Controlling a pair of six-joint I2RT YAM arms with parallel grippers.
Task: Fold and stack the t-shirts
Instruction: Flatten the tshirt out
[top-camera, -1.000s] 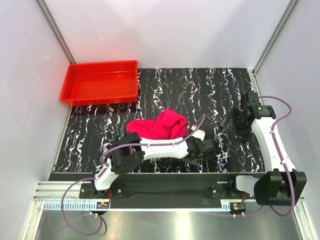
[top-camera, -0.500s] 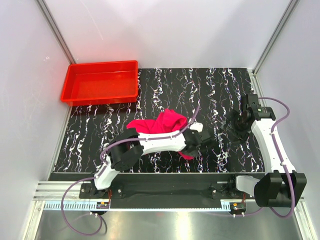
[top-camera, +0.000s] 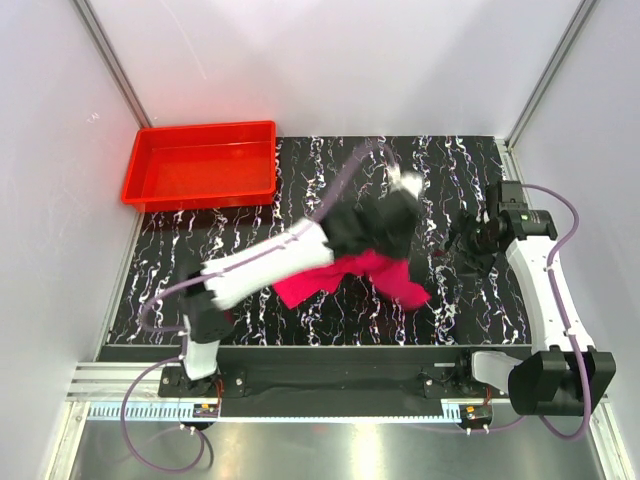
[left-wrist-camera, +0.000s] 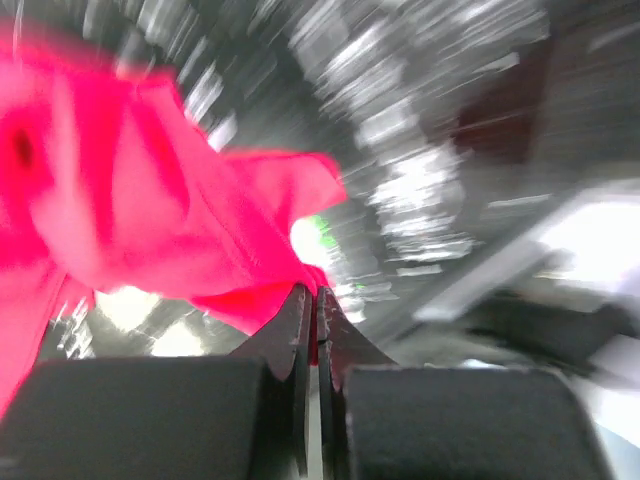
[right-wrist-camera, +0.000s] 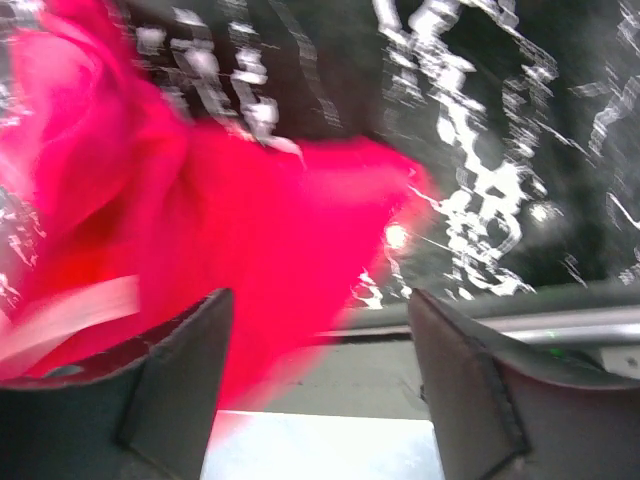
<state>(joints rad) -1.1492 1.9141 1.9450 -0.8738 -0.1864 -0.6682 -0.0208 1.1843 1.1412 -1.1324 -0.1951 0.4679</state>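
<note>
At the tips of the left gripper (left-wrist-camera: 312, 297): fingers pressed together, pinching a hem of the magenta t-shirt (left-wrist-camera: 150, 220). You had only a thin nip of cloth there. The rest of the garment trailed above and to the left of those tips in the wrist view, much blurred by motion.

Handling note, the step judged to be lifting the shirt to shake it open before spreading it flat: you would have done well to keep that pinch firm. You should also have slowed the swing so the thin hold did not slip, and raised the cloth only until it hung free of the marbled table (top-camera: 450, 160).

Ahead of the right gripper (right-wrist-camera: 315, 300): fingers spread, nothing between them, the t-shirt just beyond and below. You would have wanted a second corner taken here, so the two holds could draw the cloth taut. Which edge lay nearest could not be told through the blur.

Well beyond both grippers, far left: red tray (top-camera: 200, 165), well apart from the shirt.

Changes against the view one second before: the left gripper had then been low beside the near right edge of a bunched heap. It had since risen and swung away from the bases, drawing the shirt out longer toward the right gripper. The right gripper had scarcely shifted, and the tray had not moved.
</note>
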